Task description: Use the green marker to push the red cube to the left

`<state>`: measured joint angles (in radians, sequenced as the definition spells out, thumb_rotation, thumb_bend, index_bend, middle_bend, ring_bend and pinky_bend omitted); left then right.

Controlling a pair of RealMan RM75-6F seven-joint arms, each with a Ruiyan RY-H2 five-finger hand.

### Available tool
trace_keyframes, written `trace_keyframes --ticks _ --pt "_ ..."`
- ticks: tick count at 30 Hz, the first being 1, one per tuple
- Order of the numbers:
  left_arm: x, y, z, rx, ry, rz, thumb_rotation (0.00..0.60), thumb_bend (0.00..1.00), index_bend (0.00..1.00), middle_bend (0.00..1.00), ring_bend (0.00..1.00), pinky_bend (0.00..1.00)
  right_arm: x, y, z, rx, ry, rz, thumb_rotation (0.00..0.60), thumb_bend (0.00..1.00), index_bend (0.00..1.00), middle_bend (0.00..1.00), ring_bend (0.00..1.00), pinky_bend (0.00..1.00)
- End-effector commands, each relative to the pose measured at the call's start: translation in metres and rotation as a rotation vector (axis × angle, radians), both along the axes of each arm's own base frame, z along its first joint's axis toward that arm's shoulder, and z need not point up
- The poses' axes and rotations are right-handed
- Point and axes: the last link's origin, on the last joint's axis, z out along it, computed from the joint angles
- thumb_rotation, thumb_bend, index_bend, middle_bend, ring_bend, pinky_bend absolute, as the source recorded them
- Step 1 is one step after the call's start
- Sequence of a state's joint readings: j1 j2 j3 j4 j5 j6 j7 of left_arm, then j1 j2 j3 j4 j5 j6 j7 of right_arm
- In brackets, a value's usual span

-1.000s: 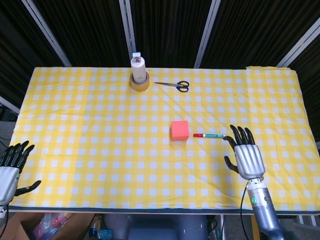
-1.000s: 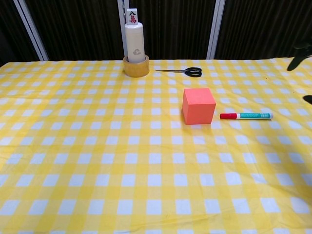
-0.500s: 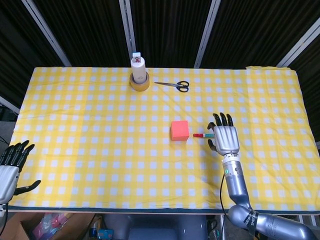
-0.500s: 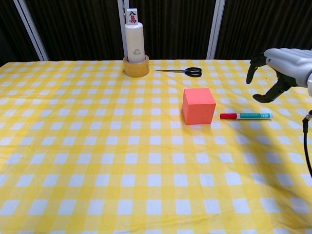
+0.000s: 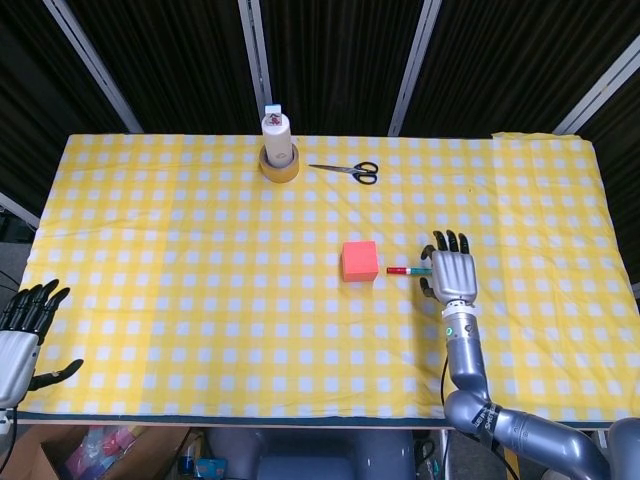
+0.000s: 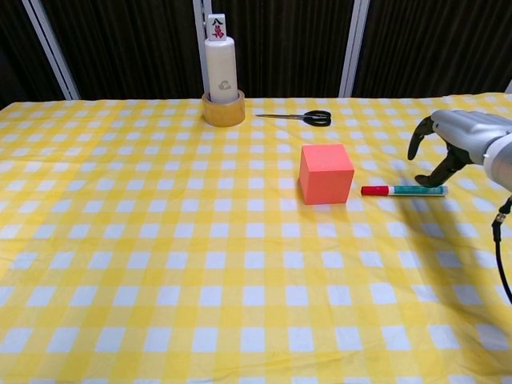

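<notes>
The red cube (image 5: 360,260) (image 6: 326,173) sits on the yellow checked cloth near the table's middle. To its right lies the green marker (image 6: 403,190) (image 5: 405,270), red cap toward the cube, a small gap between them. My right hand (image 5: 452,274) (image 6: 452,140) hovers over the marker's green end with fingers spread and curved downward, holding nothing. In the chest view its fingertips hang just above the marker's right end. My left hand (image 5: 22,330) stays off the table's front left corner, fingers apart and empty.
A white bottle (image 5: 276,135) stands inside a tape roll (image 5: 280,165) at the back centre, with scissors (image 5: 348,171) to its right. The table's front edge (image 5: 250,418) runs along the bottom of the head view.
My right hand has moved forward and to the left from the table's right front, then lowered over the marker's green end. The cube, marker and left hand have not moved.
</notes>
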<state>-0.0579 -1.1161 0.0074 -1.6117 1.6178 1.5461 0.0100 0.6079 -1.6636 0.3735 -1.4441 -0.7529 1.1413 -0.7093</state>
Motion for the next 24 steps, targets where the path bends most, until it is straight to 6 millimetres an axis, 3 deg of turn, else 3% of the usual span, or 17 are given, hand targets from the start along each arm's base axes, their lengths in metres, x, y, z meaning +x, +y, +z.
trace_keyframes --ticks 1,17,24 --pt "0.0 0.0 0.0 -0.001 -0.005 0.003 0.6 0.0 0.0 0.0 0.0 0.0 -0.001 -0.003 -0.006 0.002 -0.011 -0.016 0.6 0.41 0.41 0.14 0.0 0.0" --pt "-0.001 0.002 -0.002 -0.004 -0.001 0.014 0.6 0.0 0.0 0.0 0.0 0.0 -0.026 -0.017 -0.022 -0.008 0.008 -0.07 0.6 0.4 0.41 0.14 0.0 0.0" --pt "-0.001 0.003 -0.004 -0.007 0.001 0.02 0.6 0.0 0.0 0.0 0.0 0.0 -0.027 -0.02 -0.026 -0.023 -0.021 -0.066 0.6 0.36 0.41 0.14 0.0 0.0"
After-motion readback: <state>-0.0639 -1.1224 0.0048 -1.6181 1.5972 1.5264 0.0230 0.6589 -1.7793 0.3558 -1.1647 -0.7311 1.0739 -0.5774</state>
